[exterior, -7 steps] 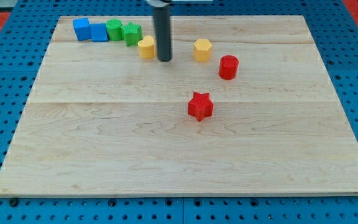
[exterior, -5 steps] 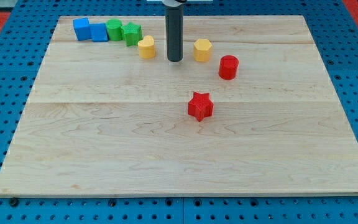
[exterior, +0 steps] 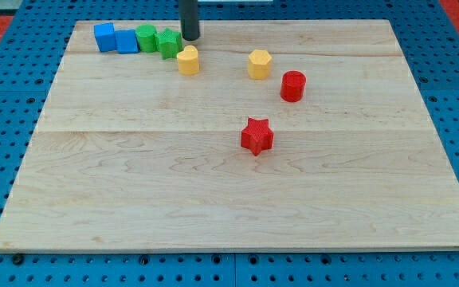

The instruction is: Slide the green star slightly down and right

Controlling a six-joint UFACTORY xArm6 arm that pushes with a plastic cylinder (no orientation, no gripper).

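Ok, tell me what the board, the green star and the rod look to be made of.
The pale wooden board: light wood, likely planks joined, going by the grain and the seam lines; matte finish. The green star-shaped block: probably plastic, with a uniform saturated colour; its faintly ribbed surface hints at 3D printing, not certain. The dark straight rod, my tip just right of the star: smooth dark grey, either metal or plastic.
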